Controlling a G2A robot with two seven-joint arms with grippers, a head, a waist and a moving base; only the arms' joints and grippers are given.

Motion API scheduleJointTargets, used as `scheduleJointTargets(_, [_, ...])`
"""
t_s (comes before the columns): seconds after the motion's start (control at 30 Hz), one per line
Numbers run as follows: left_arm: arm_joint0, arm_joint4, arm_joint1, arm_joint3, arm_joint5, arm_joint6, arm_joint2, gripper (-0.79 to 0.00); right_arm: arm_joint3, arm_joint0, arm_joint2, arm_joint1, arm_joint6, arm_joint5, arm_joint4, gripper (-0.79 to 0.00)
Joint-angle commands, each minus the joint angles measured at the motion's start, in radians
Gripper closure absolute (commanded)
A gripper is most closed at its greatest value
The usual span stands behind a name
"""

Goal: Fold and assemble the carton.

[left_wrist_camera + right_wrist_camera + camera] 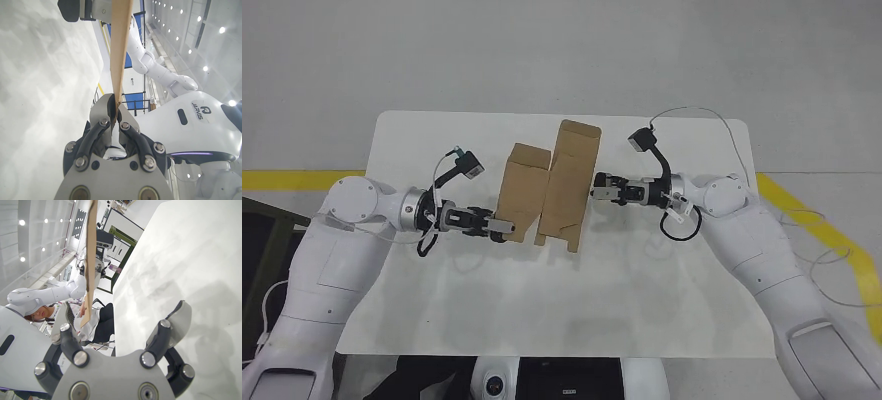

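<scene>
Carton (pixel 547 185): flattened, held over counter (pixel 662 300) centre, long axis running from near edge to far edge. Left end effector (pixel 504 228) clenched on carton's near-left corner. Right end effector (pixel 598 190) released, at carton's right edge, contact unclear. Judged better placed to take next fold.

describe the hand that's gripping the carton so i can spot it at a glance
Over the middle of the white table is a flat brown carton. The left hand is at its near corner on the robot's left. Unlike the right hand, open at the opposite edge, it is clamped shut on the cardboard.
</scene>
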Motion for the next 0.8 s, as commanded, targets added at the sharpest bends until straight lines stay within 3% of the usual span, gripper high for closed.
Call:
scheduleJointTargets(0.0, [-0.004,-0.007,0.017,-0.02,-0.001,0.001,0.028,0.0,-0.01,-0.001,0.001,0.01,-0.006,-0.006,-0.006,-0.785])
scheduleJointTargets(0.2, [-0.021,-0.014,0.081,-0.06,-0.001,0.001,0.109,0.0,-0.01,0.016,-0.009,0.045,-0.029,-0.029,-0.036,-0.785])
scheduleJointTargets(0.3, [-0.026,-0.017,0.102,-0.035,-0.003,0.002,0.123,0.0,-0.005,0.02,-0.009,0.052,-0.039,-0.039,-0.043,-0.785])
scheduleJointTargets(0.77, [-0.026,-0.017,0.102,-0.035,-0.003,0.002,0.123,0.0,-0.005,0.02,-0.009,0.052,-0.039,-0.039,-0.043,-0.785])
